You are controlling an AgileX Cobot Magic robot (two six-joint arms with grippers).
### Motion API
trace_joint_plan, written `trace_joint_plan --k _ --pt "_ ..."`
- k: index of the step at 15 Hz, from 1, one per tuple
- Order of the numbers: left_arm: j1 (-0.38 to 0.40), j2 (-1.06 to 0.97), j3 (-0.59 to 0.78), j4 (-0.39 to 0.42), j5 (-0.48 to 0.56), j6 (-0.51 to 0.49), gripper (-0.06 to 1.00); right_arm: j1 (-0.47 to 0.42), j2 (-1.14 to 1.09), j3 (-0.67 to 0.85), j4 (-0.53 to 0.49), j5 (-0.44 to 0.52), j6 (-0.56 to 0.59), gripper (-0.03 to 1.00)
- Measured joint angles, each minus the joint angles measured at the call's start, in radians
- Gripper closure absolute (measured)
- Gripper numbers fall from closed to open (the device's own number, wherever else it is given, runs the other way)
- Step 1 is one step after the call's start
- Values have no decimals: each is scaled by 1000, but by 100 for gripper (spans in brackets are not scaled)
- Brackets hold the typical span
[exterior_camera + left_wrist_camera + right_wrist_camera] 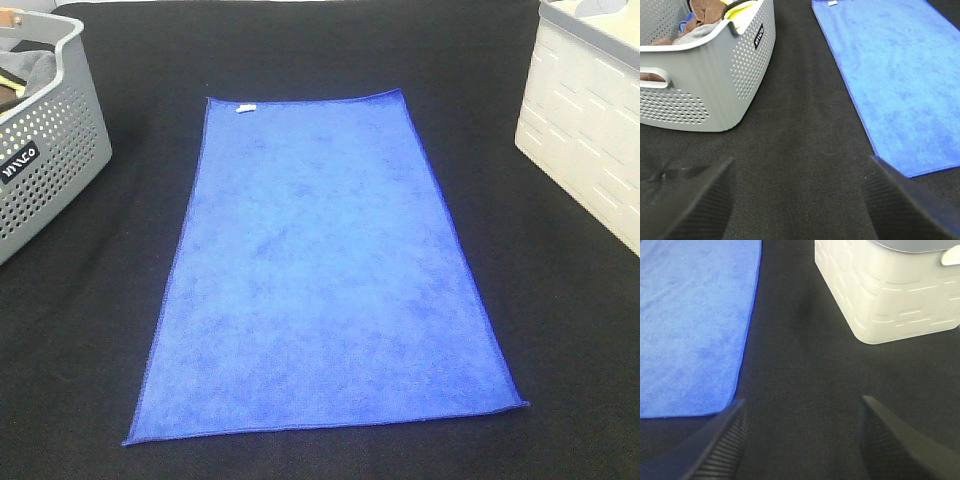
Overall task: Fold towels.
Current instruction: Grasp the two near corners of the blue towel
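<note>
A royal-blue towel [320,270] lies flat and unfolded on the black table, long side running away from me, with a small white tag [245,108] at its far left corner. It also shows in the left wrist view [900,80] and the right wrist view [690,325]. Neither arm shows in the exterior high view. My left gripper [797,200] is open and empty over bare black cloth, to the left of the towel's near corner. My right gripper [802,440] is open and empty over black cloth, to the right of the towel's near corner.
A grey perforated basket [45,150] holding cloths stands at the far left; it also shows in the left wrist view [705,85]. A cream slotted bin [590,130] stands at the far right; it also shows in the right wrist view [890,295]. Black cloth [90,330] covers the table.
</note>
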Motion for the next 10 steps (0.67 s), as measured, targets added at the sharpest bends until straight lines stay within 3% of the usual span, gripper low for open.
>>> trace_joint_plan --k 7,10 --pt "0 0 -7 0 -11 -11 26 0 2 -2 0 -4 7 36" --pt "0 71 -13 -60 -148 -66 26 0 85 -19 0 -111 113 36"
